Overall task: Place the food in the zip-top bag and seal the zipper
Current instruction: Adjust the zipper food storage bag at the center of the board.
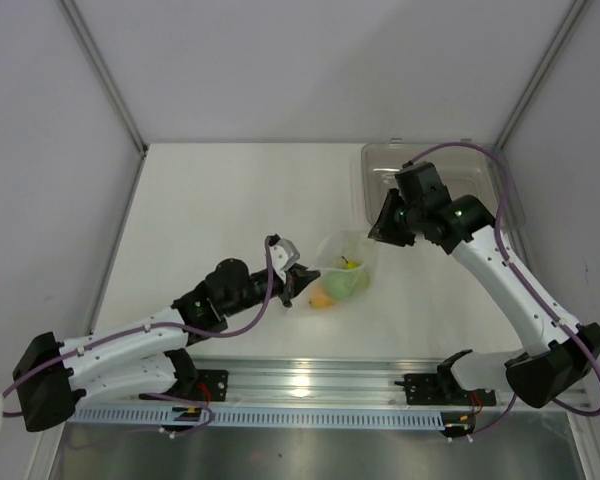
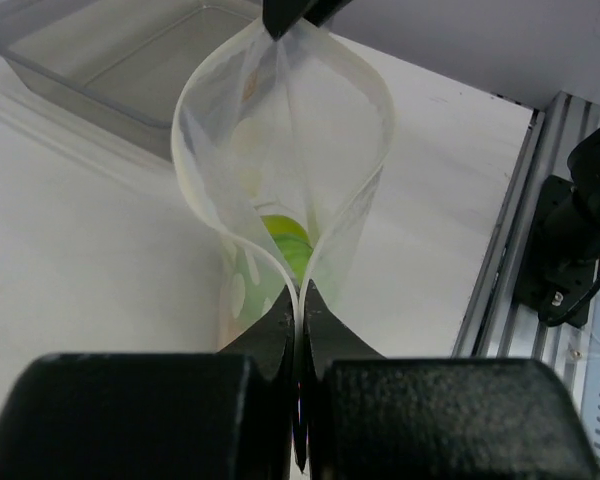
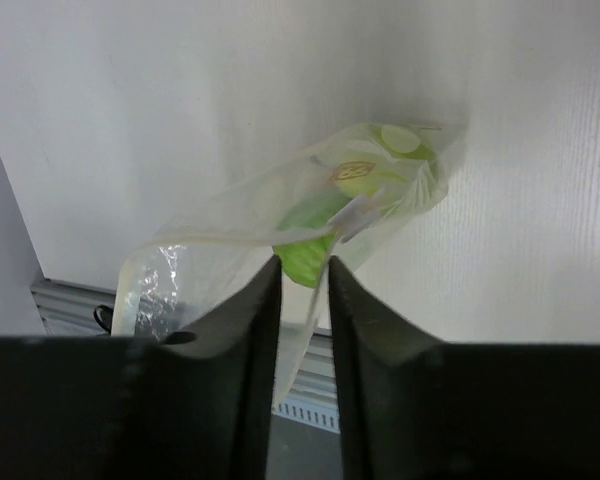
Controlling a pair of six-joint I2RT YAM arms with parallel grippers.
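Top external view, starting at the left: your left arm reaches from the near-left corner toward the middle of the tabletop. The left gripper (image 1: 302, 281) sits at the left end of the zip-top bag (image 1: 352, 252). Your left wrist view shows its fingers (image 2: 270, 335) pressed tight together on the bag's mouth edge, with no gap between them.

The bag is around the middle of the table, a little nearer the near edge and slightly right of centre. It is strung between your two grippers. The zipper (image 2: 180, 130) is unsealed: its two strips bow apart into a wide eye shape from one pinched end to the other.

Green food (image 1: 348, 284) shows inside the bag at its low end. The orange piece (image 1: 322, 298) lies at the bag's near-left lower edge, just beside your left gripper. You cannot tell here whether the film covers it.

Further right, your right gripper (image 1: 383, 230) is letting go of the bag's other end. The right wrist view shows a narrow slit between its fingers (image 3: 255, 310) with bag film in it. In the left wrist view that end of the bag is pinched to a point.

The clear tray (image 1: 378, 175) sits in the far-right corner, beyond the right gripper.
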